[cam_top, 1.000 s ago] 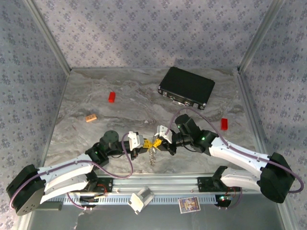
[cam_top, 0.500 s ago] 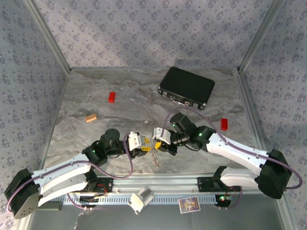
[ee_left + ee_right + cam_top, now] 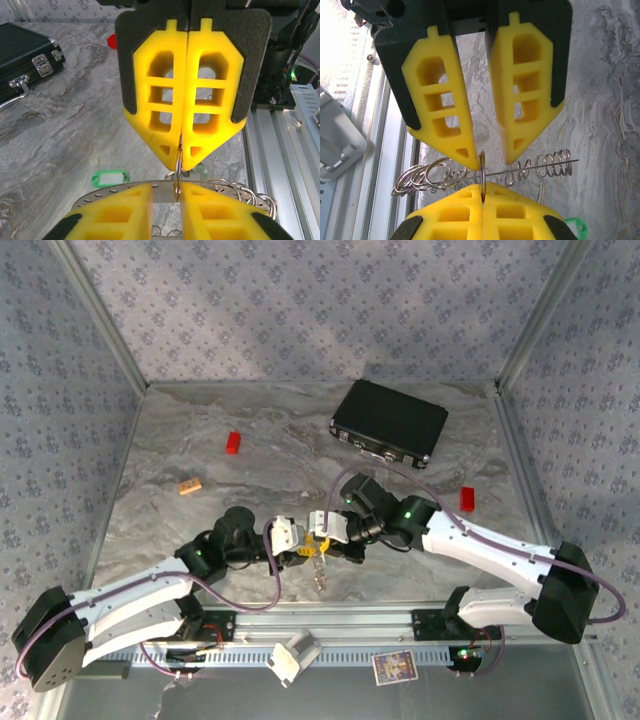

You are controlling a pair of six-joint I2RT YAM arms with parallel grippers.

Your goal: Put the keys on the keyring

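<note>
Right gripper [image 3: 181,159] is pinching fully closed on a small loop of the keyring [image 3: 552,166]. Left gripper [image 3: 487,156] is facing it tip to tip, fingers slightly parted around that same loop. One of the keys [image 3: 110,178] is showing just beside the left gripper's fingertip.

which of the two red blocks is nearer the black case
The red block on the right, close to the black case; the other red block lies far left.
</note>
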